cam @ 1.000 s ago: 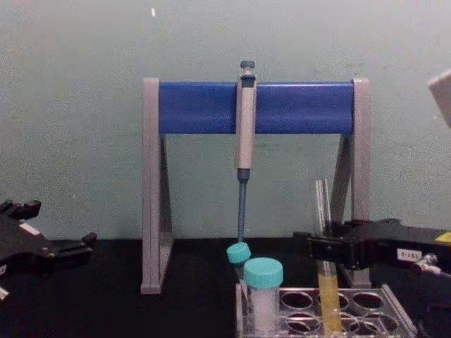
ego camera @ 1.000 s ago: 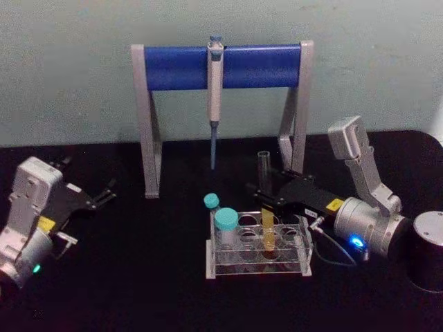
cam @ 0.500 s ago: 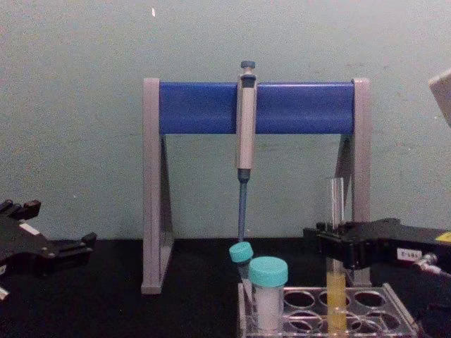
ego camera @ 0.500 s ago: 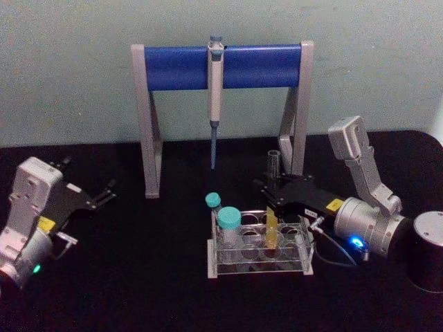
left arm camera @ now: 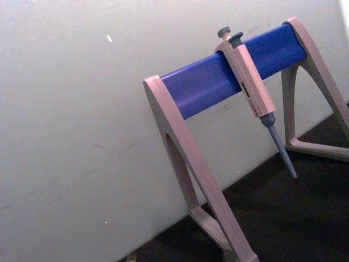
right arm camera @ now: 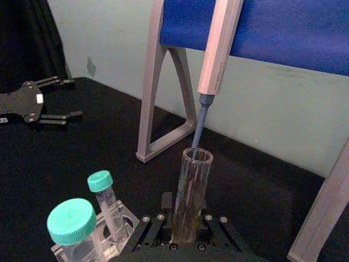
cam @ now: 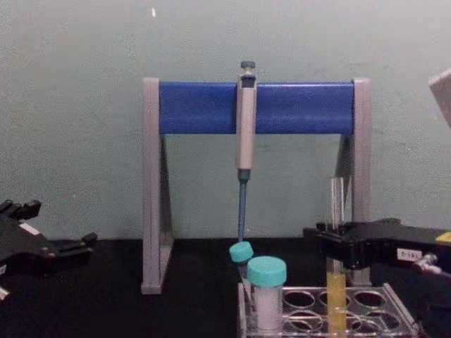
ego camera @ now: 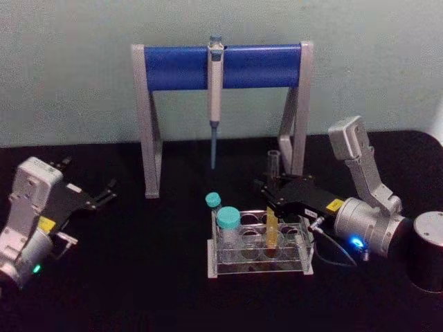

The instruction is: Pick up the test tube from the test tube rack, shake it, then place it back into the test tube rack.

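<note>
Glass tube (cam: 335, 201) stands upright, lower right, foot in the rack (ego camera: 259, 270); our right hand (cam: 331, 248) grips its middle. Left hand (ego camera: 105, 194) rests open, far left.

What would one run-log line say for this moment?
right gripper: shut on test tube | test tube: upright, lower end in test tube rack | left gripper: open, idle at far left

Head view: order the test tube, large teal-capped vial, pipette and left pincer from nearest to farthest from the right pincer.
1. test tube, gripped by the right pincer.
2. large teal-capped vial, to its left in the test tube rack.
3. pipette, hanging on the stand behind.
4. left pincer, open, far left.
</note>
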Motion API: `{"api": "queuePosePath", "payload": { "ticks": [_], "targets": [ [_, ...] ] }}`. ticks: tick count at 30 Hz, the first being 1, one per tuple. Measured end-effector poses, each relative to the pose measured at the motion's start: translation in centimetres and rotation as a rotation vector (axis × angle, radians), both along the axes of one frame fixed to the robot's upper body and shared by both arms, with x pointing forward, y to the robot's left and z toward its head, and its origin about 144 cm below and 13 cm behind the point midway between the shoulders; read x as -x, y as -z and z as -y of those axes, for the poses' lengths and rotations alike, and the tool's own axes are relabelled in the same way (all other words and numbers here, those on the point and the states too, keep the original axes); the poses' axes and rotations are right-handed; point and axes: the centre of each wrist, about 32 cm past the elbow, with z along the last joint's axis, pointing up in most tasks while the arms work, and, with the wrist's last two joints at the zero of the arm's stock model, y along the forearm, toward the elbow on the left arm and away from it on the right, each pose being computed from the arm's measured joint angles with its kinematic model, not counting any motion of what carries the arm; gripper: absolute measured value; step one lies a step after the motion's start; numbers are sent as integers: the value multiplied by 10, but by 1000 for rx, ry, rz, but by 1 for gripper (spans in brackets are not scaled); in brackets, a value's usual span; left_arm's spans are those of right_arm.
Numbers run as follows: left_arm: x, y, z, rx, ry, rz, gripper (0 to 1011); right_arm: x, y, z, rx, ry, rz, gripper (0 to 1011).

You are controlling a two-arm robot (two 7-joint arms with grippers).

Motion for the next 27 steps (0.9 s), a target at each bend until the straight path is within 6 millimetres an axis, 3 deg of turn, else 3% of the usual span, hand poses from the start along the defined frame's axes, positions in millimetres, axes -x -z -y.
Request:
{"api": "queuePosePath", "payload": {
  "ticks": [19, 27],
  "targets": [
    [0, 0, 0, 0, 0, 0, 1010, 13, 2, -3, -30, -36, 117, 237],
    [0, 0, 0, 0, 0, 0, 1009, 18, -10, -1, -50, -20, 180, 237]
  ]
}}
